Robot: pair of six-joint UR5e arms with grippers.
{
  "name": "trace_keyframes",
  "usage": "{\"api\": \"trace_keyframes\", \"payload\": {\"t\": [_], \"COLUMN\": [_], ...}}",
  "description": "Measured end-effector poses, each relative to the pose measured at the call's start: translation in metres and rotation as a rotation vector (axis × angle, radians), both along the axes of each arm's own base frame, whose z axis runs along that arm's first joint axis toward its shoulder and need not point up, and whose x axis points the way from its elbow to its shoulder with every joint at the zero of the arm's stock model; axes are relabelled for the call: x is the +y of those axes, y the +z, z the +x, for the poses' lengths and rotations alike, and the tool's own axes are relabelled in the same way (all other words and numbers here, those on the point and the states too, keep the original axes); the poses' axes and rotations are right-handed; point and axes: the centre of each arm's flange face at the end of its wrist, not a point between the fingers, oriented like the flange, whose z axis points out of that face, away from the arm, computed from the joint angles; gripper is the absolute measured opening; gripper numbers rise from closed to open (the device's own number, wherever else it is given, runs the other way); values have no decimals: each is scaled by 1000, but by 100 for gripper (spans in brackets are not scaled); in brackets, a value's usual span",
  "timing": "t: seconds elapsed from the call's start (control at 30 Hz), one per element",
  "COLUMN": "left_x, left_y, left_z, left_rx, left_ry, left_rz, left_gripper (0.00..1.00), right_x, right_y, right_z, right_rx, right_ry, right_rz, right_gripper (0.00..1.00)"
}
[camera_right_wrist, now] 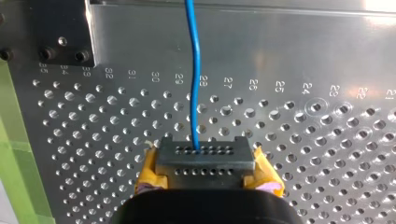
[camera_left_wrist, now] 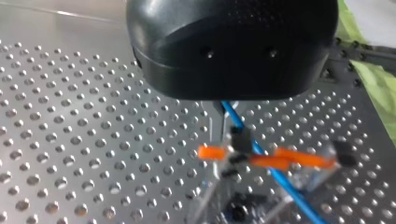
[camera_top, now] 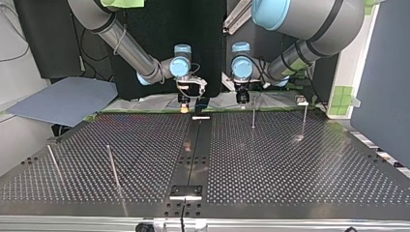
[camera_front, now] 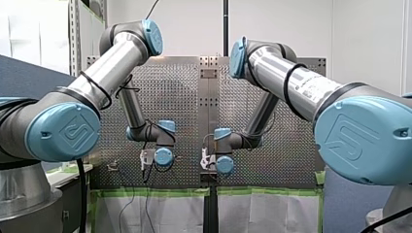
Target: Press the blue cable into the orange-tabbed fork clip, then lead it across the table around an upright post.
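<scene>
My right tool (camera_right_wrist: 203,159) is clamped on the cable (camera_right_wrist: 194,70). Its yellow-padded fingers (camera_right_wrist: 205,151) are pressed together, and the blue line enters at their tip. From there it runs straight ahead over the perforated surface (camera_right_wrist: 299,140) to the plain strip at its edge.

In the left wrist view the cable comes out from under my left tool (camera_top: 242,100). The tool's black housing hides the grip, so I cannot tell whether that tool is apart or together.

From the housing the cable slants down across the clip (camera_left_wrist: 285,161), passing under its orange tabs between two small black parts. It seems to lie in the fork, though the clip is too blurred to be sure. The clip sits on the surface just ahead of the left tool.

In the top view both tools hang near the far edge of the surface, one on each side of its middle seam. A post (camera_top: 253,116) stands upright just beside the left tool. Another (camera_top: 304,118) stands further toward that view's right.
</scene>
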Motion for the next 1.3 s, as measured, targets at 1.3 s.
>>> {"api": "trace_keyframes", "payload": {"t": [1.3], "left_x": [-46], "left_y": [117], "left_z": [-10], "left_rx": [-44], "left_ry": [-76], "left_rz": [-12], "left_gripper": [0], "right_x": [-4], "right_y": [143], "right_z": [7], "right_rx": [1], "right_ry": [5], "right_rz": [-15], "right_gripper": [0]}}
